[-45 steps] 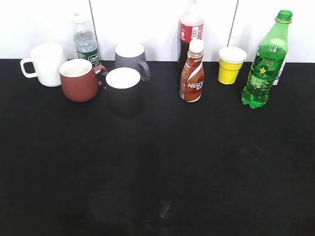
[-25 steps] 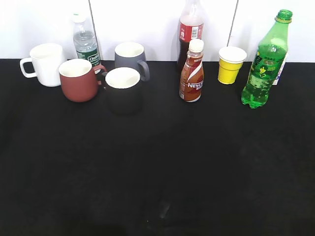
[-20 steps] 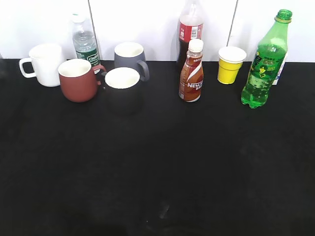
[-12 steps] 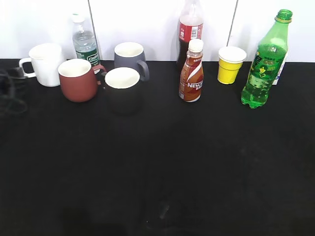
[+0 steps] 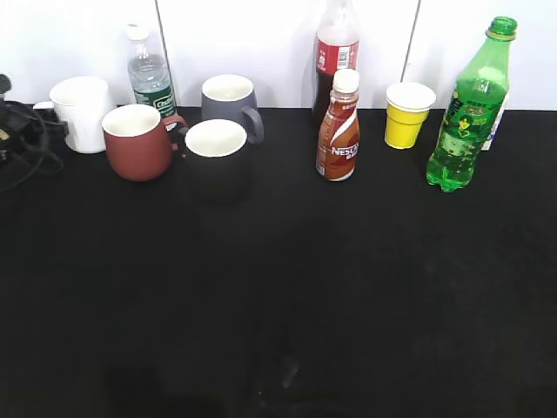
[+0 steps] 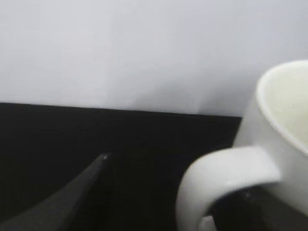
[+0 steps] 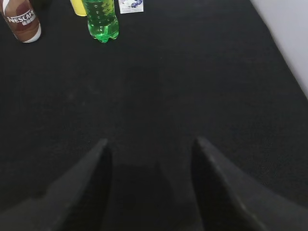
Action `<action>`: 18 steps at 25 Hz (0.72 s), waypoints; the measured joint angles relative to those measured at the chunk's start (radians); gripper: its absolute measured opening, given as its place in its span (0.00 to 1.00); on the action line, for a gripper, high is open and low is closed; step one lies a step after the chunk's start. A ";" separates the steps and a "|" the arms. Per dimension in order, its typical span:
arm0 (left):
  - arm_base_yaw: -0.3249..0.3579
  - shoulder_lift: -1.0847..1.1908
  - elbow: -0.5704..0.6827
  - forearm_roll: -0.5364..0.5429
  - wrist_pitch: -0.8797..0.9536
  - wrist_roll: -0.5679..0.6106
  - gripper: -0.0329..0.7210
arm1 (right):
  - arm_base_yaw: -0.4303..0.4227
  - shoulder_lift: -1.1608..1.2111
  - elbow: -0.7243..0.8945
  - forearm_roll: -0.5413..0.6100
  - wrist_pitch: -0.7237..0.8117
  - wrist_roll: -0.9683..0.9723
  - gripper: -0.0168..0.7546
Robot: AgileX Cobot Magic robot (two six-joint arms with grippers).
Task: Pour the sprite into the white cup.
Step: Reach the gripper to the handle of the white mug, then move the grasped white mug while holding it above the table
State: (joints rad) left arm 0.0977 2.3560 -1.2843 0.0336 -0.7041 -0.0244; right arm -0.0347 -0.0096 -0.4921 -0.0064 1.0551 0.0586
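- The surface (image 5: 348, 296) is a matte black cloth-like sheet, ending at a plain white wall behind.
- The left claw (image 5: 19, 131) shows at the far left edge of the exterior view as a dark mass with looping cables, right beside the white cup's handle. In the left wrist view one dark tapered finger (image 6: 57, 202) lies to the left of the handle loop; the other finger is not clearly seen, so I cannot tell how far the jaws are spread or whether they touch the cup.
- The right claw (image 7: 151, 163) hangs over bare surface, its two dark pointed fingers spread wide apart with nothing between them.
- The sprite (image 5: 468, 109), a tall translucent green plastic bottle with a green cap, stands upright at the back right, well apart from the right claw.
- The white cup (image 5: 80, 111), a glossy cylindrical ceramic mug, stands at the back left, handle toward the left claw.
- A brown mug (image 5: 136, 141) sits just beside it; a brown Nescafe bottle (image 5: 339, 131) and a yellow paper cup (image 5: 407, 115) stand nearer the sprite.
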 joint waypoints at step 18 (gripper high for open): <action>-0.008 -0.430 0.370 0.013 -0.072 0.012 0.12 | 0.000 0.000 0.000 0.000 0.000 0.000 0.54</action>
State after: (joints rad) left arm 0.0897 1.9257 -0.9142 0.0468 -0.7765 -0.0122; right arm -0.0347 -0.0096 -0.4921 -0.0064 1.0551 0.0586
